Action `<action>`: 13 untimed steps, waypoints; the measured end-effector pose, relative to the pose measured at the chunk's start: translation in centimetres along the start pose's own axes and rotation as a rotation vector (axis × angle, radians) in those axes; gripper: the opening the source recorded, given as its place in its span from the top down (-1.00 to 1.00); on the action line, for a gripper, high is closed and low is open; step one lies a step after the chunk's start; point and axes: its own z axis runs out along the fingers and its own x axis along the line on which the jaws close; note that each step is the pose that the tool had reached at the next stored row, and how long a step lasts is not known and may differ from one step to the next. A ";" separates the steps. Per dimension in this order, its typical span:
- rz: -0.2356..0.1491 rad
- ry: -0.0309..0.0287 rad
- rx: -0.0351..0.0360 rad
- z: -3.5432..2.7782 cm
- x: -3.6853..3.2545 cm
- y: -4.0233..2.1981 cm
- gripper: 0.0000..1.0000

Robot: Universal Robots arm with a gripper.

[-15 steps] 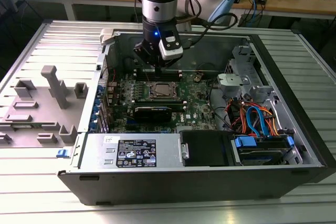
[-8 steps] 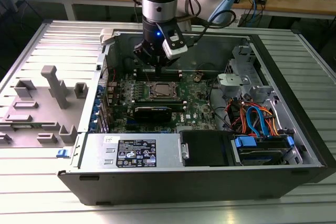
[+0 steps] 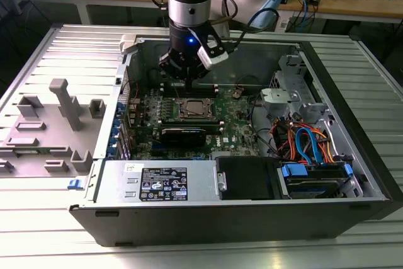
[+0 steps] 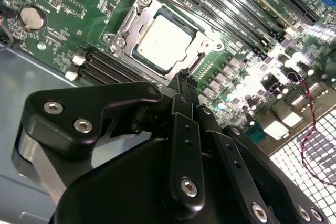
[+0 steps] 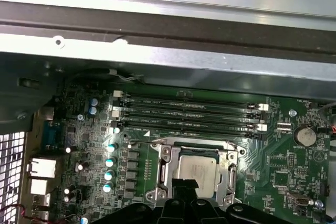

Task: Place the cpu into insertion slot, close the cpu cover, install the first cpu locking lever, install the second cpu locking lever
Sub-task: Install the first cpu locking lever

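Inside the open black computer case (image 3: 220, 222), on the green motherboard (image 4: 68, 3): the small square silver-grey cpu (image 4: 164, 43) sits flat in the square dark silver-rimmed insertion slot (image 3: 182, 110). The thin silver windowed cpu cover (image 4: 126, 22) lies down around the chip. The black gripper (image 4: 184, 74) is at the socket's edge, fingers pressed together and pinching nothing; contact unclear. Long black memory slots (image 5: 189, 114) are just beside.

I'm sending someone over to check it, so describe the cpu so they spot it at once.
Look inside the open computer case at the green motherboard. Beside its long black memory slots, the silver cpu cover frames the cpu: the only flat, dull silver-grey square there.
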 end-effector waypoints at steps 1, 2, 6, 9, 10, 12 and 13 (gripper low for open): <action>-0.001 0.0000 -0.0001 0.00 0.26 0.02 0.79; -0.001 0.0000 -0.0001 0.00 0.43 0.04 0.79; -0.003 0.0000 -0.0001 -0.01 1.13 0.11 0.79; -0.037 0.0003 -0.0007 -0.01 1.19 0.12 0.79; -0.056 0.0005 -0.0010 0.00 1.19 0.12 0.79; -0.097 0.0009 -0.0016 0.01 1.20 0.12 0.79; -0.121 0.0011 -0.0020 0.02 1.21 0.11 0.79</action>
